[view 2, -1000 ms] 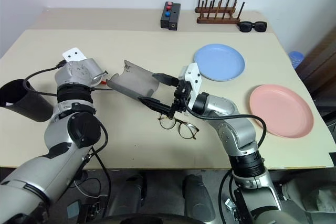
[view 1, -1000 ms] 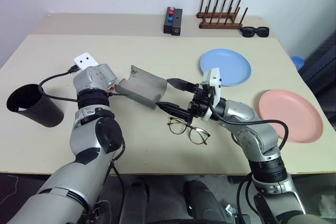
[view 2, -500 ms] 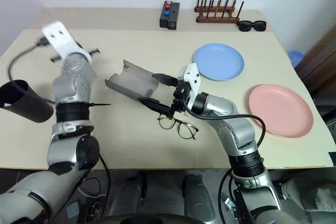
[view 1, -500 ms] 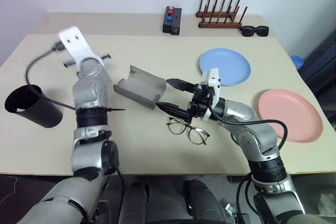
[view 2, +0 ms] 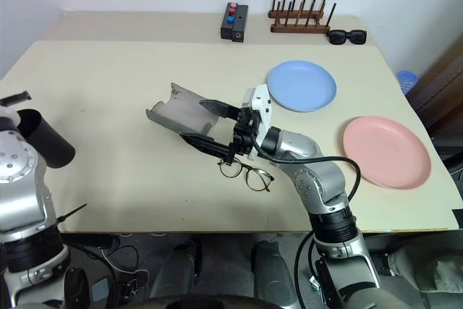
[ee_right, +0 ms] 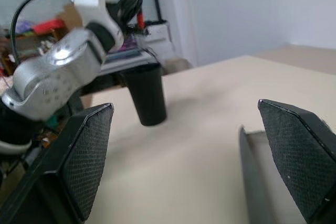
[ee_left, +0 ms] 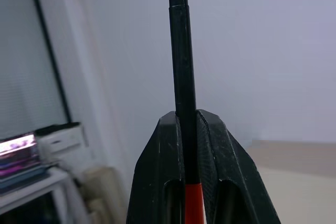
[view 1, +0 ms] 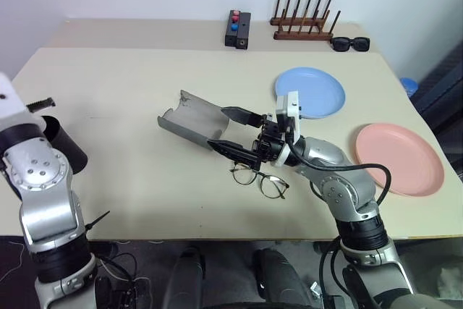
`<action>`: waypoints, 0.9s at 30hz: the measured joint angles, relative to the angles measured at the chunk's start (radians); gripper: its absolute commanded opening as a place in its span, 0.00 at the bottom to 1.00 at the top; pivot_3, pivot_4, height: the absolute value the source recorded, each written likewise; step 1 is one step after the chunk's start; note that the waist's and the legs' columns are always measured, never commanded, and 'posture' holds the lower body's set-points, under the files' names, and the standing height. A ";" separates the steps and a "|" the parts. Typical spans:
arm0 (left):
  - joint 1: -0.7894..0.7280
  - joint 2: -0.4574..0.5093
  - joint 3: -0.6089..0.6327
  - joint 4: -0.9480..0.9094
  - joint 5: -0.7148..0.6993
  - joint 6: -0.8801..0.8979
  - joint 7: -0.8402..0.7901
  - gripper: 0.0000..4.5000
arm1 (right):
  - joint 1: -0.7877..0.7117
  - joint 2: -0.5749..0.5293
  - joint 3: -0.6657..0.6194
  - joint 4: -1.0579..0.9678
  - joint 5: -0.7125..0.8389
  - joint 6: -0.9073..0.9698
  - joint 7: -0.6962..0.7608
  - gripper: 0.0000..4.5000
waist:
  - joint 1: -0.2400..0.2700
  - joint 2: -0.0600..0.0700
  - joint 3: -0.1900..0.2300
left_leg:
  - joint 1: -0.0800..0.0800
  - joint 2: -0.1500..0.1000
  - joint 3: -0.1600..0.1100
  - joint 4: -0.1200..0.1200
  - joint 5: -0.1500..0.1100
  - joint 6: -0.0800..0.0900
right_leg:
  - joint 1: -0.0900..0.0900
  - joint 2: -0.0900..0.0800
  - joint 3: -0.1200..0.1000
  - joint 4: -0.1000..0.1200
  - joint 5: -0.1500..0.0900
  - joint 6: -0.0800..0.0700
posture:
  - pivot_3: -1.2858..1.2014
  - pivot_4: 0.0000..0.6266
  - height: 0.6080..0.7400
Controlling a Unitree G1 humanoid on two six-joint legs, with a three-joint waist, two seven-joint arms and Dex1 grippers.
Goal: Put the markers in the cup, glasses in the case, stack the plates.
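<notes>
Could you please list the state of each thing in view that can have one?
Case: open, empty, on the table.
Glasses: folded, lying on the table beside the case.
Cup: standing upright, near the table's left edge.
Marker: clamped in the left gripper.
Right gripper: fingers open, empty, at the case's mouth.
Blue plate: unstacked.
Pink plate: unstacked.

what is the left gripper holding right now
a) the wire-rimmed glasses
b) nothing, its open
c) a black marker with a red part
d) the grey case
c, in the left wrist view the left gripper is shut on the marker, a thin black stick with a red section between the fingers; the glasses and the grey case lie on the table.
</notes>
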 measured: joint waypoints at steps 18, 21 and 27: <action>0.091 -0.181 0.054 -0.004 -0.020 -0.015 0.035 0.01 | -0.032 0.010 0.038 0.003 0.003 0.005 0.032 1.00 | 0.001 0.000 0.000 | 0.000 0.000 0.000 0.000 0.000 0.000 | 0.000 0.000 0.000 0.000 0.000 0.000 | 0.52 0.24 1.00; 0.091 -0.191 0.054 0.011 -0.022 -0.027 0.041 0.27 | -0.030 0.010 0.039 0.003 0.003 0.004 0.031 1.00 | 0.000 0.000 0.000 | 0.000 0.000 0.000 0.000 0.000 0.000 | 0.000 0.000 0.000 0.000 0.000 0.000 | 0.52 0.24 1.00; 0.089 -0.199 0.053 0.028 -0.022 -0.036 0.047 0.84 | -0.022 0.010 0.041 0.002 -0.004 0.004 0.031 1.00 | 0.000 0.000 0.000 | 0.000 0.000 0.000 0.000 0.000 0.000 | 0.000 0.000 0.000 0.000 0.000 0.000 | 0.52 0.24 1.00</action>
